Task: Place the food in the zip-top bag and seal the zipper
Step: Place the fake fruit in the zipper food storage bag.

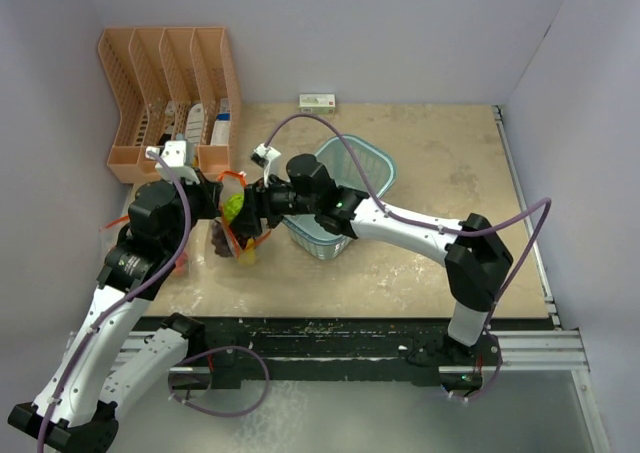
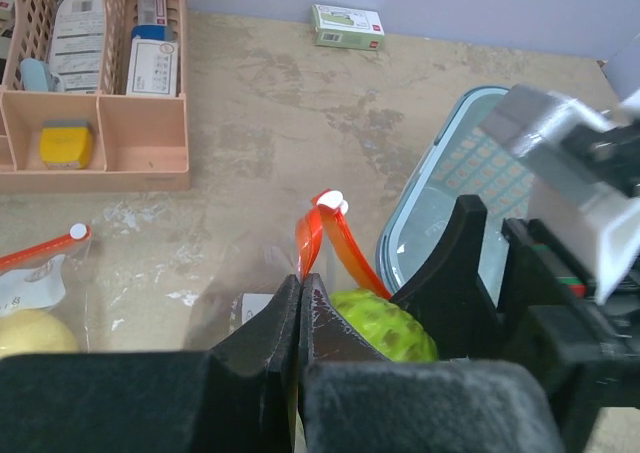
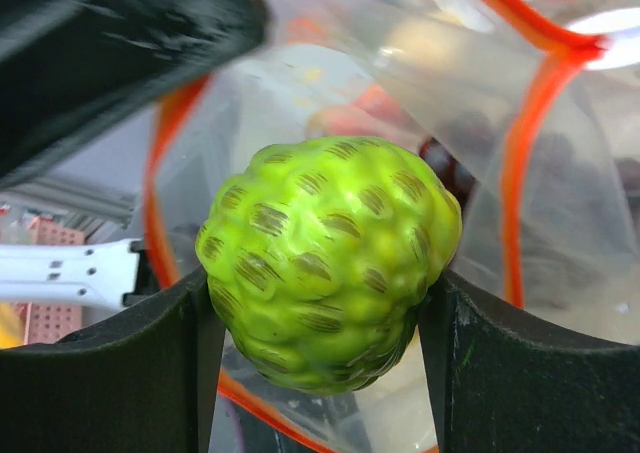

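The clear zip-top bag [image 1: 228, 241] lies left of centre with its mouth lifted. My left gripper [image 1: 214, 195] is shut on the orange-red zipper strip [image 2: 322, 235] and holds the mouth up; the jaws meet on the strip in the left wrist view [image 2: 300, 285]. My right gripper [image 1: 250, 205] is shut on a bumpy green fruit [image 3: 330, 258] and holds it in the open mouth, ringed by the strip [image 3: 520, 173]. The fruit also shows in the left wrist view [image 2: 388, 325]. Dark red grapes [image 3: 452, 168] and a yellow fruit [image 2: 30, 331] lie inside the bag.
A light blue mesh basket [image 1: 372, 163] stands just right of the bag, under the right arm. An orange desk organizer [image 1: 170, 93] with small items stands at the back left. A small white-green box [image 1: 317, 101] lies by the back wall.
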Action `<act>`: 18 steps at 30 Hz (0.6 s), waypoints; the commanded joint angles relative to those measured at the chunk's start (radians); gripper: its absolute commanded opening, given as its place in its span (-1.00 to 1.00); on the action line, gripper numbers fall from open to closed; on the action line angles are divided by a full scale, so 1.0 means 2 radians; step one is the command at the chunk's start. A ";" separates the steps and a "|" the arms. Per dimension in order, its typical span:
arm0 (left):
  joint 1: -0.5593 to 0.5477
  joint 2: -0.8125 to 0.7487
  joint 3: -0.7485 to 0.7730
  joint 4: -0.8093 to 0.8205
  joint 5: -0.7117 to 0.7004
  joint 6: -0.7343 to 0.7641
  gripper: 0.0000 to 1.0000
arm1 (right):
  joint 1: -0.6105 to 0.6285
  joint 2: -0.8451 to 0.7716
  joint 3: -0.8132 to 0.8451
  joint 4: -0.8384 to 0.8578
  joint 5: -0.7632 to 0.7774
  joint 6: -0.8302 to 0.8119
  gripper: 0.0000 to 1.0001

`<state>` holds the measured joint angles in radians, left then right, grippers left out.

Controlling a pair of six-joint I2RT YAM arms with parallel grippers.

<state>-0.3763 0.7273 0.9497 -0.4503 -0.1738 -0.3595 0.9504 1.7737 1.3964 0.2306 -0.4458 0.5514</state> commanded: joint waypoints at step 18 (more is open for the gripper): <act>-0.001 -0.009 -0.036 0.068 0.008 -0.057 -1.00 | 0.025 -0.039 0.063 -0.135 0.138 -0.043 0.99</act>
<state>-0.3763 0.7300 0.8680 -0.4191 -0.1444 -0.4358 0.9947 1.7744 1.4887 -0.0307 -0.1577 0.4965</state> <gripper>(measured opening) 0.004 0.994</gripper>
